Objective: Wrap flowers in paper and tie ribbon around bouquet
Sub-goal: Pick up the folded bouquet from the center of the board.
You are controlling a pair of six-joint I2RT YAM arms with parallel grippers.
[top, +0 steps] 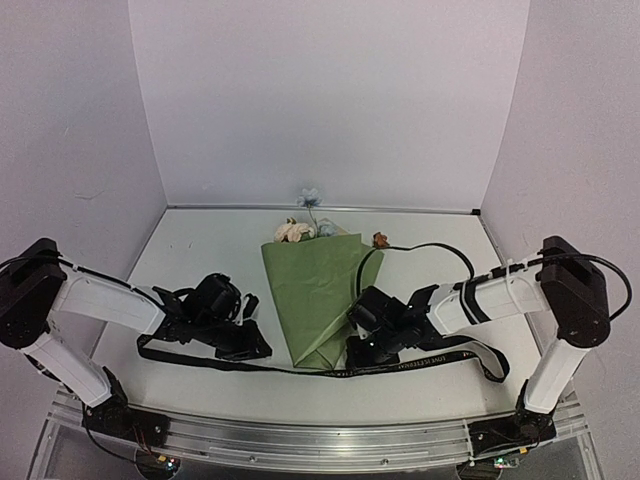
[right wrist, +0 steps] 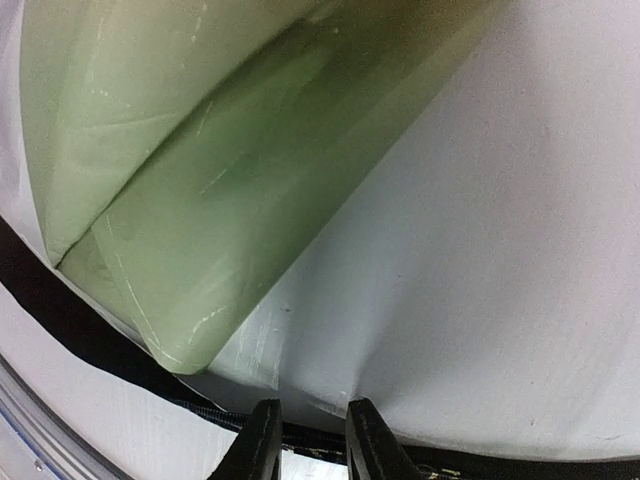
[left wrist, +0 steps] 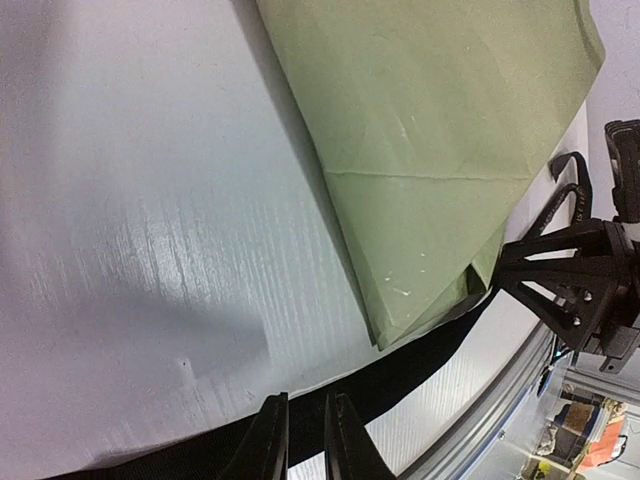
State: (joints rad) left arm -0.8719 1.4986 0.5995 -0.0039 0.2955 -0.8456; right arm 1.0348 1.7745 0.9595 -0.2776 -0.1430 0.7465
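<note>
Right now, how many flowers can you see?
4: blue bloom highest, cream bloom and pale bloom at the paper top, orange bloom beside it. More may hide inside.

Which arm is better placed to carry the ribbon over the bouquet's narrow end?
Right, narrowly. Both tools straddle the ribbon, but from above the right tool sits close beside the bouquet at its narrow end, while the left tool stands a little off it.
</note>
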